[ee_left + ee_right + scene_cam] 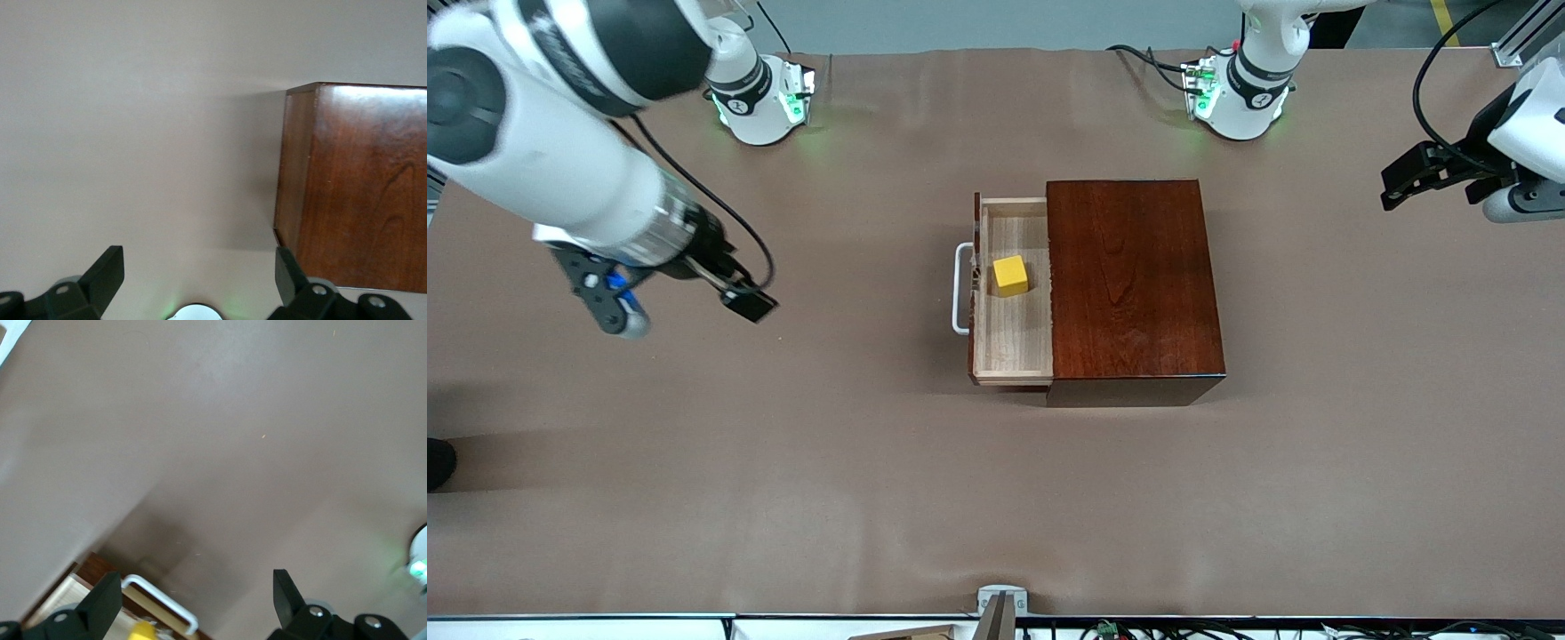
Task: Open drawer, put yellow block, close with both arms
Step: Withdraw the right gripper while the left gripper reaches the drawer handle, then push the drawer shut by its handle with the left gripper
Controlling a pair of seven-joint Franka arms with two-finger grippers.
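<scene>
Small bright yellow block (1010, 275), apparently a cube, in open drawer (1012, 342)

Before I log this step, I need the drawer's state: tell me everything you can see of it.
The drawer stands pulled partway out of the glossy dark wooden box, toward the right arm's end of the table. It is a pale wood tray with a dark front and a white bar handle. The yellow block sits inside. Nothing grips it.

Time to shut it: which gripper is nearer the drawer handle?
Right. The right gripper hangs open over bare table, toward the handle. The left gripper, open, is past the box, at the table's left-arm end.
</scene>
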